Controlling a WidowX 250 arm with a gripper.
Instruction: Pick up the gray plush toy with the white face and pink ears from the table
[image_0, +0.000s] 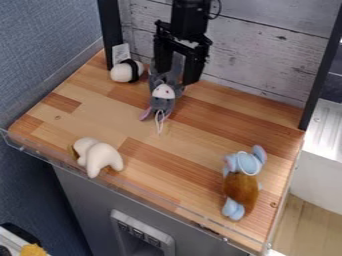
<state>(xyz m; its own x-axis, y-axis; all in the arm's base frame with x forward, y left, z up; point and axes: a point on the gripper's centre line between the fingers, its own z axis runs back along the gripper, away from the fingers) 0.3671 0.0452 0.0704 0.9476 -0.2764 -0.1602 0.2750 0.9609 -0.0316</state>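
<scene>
On a rectangular tabletop of striped, varnished wood (133, 125), the black two-finger gripper (176, 78) was held near twelve o'clock. Whether its jaws were spread or pinching could not be told. A blue-and-brown plush animal (241, 190) was laid at four o'clock. At twelve, a grey, pink-eared plush toy (163, 102) was positioned beneath the gripper. A cream plush animal (101, 156) was placed at eight, a round white-and-black toy (123, 73) at eleven.
</scene>
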